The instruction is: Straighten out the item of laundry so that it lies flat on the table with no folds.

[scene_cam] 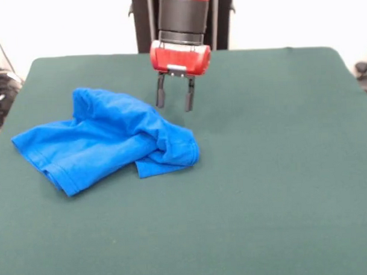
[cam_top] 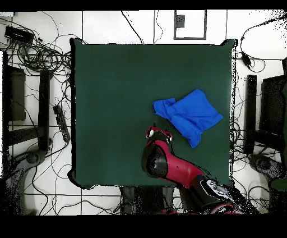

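The royal-blue T-shirt [scene_cam: 108, 137] lies crumpled and folded over itself on the left half of the dark green table [scene_cam: 275, 170]. In the overhead view the shirt [cam_top: 189, 115] sits right of the table's middle [cam_top: 112, 101]. My gripper [scene_cam: 175, 103] hangs from the red and black arm, just behind the shirt's right part, fingers apart and empty, tips above the cloth. In the overhead view the gripper [cam_top: 158, 133] is at the shirt's lower left edge.
The red arm [cam_top: 179, 168] reaches in from the table's bottom edge in the overhead view. Cables and black stands [cam_top: 33, 56] lie on the floor around the table.
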Available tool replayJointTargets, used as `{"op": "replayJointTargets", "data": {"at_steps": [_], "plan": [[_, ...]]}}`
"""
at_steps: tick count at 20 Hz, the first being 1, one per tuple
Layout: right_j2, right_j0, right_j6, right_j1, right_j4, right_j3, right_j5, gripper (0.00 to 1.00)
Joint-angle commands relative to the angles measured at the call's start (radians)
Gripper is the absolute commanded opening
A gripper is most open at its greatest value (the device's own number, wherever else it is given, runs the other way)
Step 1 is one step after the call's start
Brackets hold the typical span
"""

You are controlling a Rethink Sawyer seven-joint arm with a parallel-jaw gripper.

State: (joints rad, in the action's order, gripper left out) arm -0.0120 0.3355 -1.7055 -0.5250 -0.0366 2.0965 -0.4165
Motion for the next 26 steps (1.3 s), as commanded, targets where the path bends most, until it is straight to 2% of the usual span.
{"op": "replayJointTargets", "data": {"at_steps": [1,10,18,26], "plan": [[0.322,-0.345,-0.111,0.037,-0.366,-0.043,0.264,1.00],[0.268,-0.122,-0.060,0.004,-0.118,-0.077,0.262,1.00],[0.268,-0.062,-0.011,-0.067,-0.028,-0.153,0.395,1.00],[0.234,0.009,0.013,-0.082,0.063,-0.261,0.485,1.00]]}}
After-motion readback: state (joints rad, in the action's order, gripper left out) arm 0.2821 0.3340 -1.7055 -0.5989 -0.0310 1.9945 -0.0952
